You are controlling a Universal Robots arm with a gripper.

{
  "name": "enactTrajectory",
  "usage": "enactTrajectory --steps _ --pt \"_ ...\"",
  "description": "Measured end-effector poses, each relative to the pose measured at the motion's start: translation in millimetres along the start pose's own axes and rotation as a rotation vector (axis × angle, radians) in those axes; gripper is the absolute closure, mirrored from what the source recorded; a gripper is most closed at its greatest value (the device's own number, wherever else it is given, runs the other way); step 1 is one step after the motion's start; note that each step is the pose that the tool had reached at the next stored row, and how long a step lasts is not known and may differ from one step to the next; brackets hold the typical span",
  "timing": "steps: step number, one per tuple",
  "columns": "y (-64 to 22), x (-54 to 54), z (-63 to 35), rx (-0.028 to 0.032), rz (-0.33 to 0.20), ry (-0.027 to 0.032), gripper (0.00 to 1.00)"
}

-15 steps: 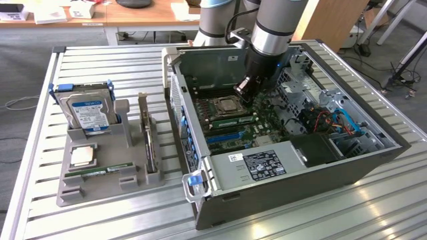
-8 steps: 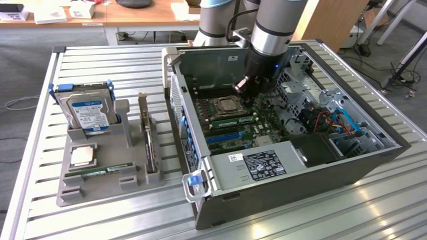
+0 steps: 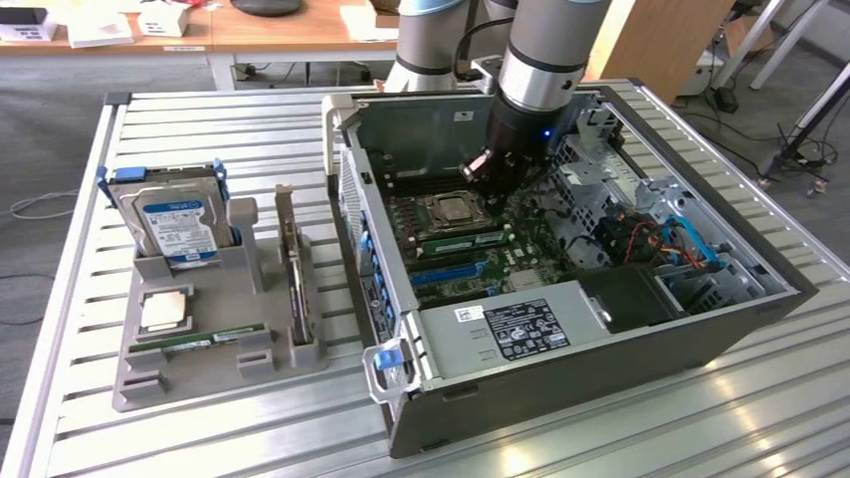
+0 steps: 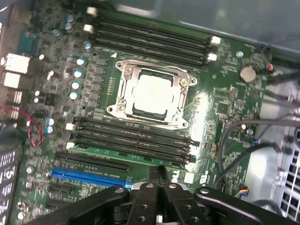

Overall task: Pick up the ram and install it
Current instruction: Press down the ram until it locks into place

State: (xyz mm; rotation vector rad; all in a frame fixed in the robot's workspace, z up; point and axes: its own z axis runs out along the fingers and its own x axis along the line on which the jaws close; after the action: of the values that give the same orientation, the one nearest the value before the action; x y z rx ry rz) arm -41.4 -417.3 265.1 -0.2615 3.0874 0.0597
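Green circuit board with a row of small dark chips: that's the ram (image 3: 468,242), and in the exterior view it sits on its long edge in a memory slot on the motherboard (image 3: 531,264), just beside the silver processor socket (image 3: 452,211). It's long, narrow and flat, and its long axis runs parallel to the socket's near side, rising slightly toward the exterior view's right. The open computer case (image 3: 743,309) lies on the slatted metal tabletop (image 3: 638,428). The arm comes straight down into the case, with the hand (image 3: 489,191) low over the board next to the socket. Off to the exterior view's left, a grey tray (image 3: 199,383) carries a second green stick (image 3: 199,342) standing on its long edge and a hard drive (image 3: 173,224) standing upright.

Over to the wrist view: the ram (image 4: 136,153) shows as a thin green strip in the slot of the bank farthest from the processor socket (image 4: 151,93), lined up with the black empty slots beside it. The hand (image 4: 158,174) is pinched fully together with nothing between its fingers, and its dark tips are just beside the ram's edge. I can't tell whether they touch it. A blue expansion slot (image 4: 84,176) lies near the hand.
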Motion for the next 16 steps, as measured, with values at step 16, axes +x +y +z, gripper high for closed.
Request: enactTrajectory --steps 16 --pt "0.4 1.0 0.4 0.0051 0.115 -0.0041 0.89"
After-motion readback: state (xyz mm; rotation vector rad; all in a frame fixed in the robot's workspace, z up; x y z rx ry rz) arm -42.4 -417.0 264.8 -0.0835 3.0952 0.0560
